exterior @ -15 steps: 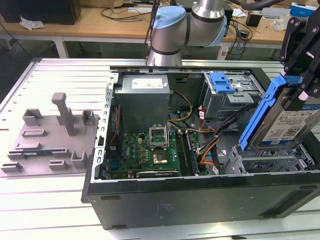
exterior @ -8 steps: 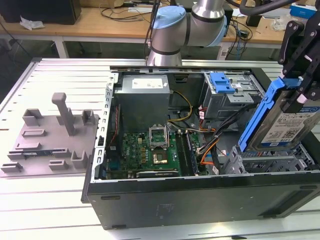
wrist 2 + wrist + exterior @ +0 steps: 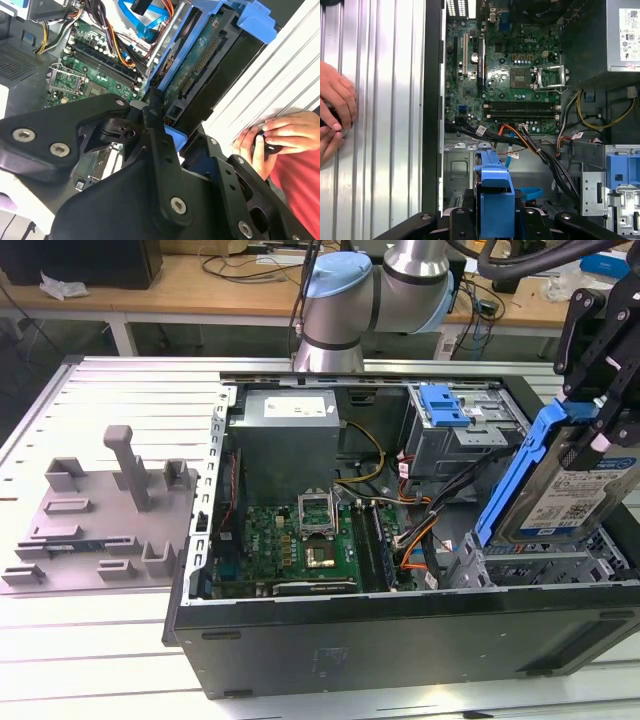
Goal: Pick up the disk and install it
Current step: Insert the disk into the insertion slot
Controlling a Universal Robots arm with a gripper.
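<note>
The disk, a silver drive with a white-and-blue label and blue rails, hangs tilted over the drive cage at the front corner of the open computer case on the exterior view's right. My gripper is shut on the disk's raised upper end. In the second wrist view the gripper clamps a blue rail, and the disk's green circuit-board underside slopes down toward the case. In the first wrist view the gripper holds the disk's blue rail edge-on above the cage.
Inside the case lie the motherboard, the grey power supply, a blue latch plate and cable bundles near the cage. A grey fixture sits on the table at the exterior view's left. A person's hands rest on the slatted table beside the case.
</note>
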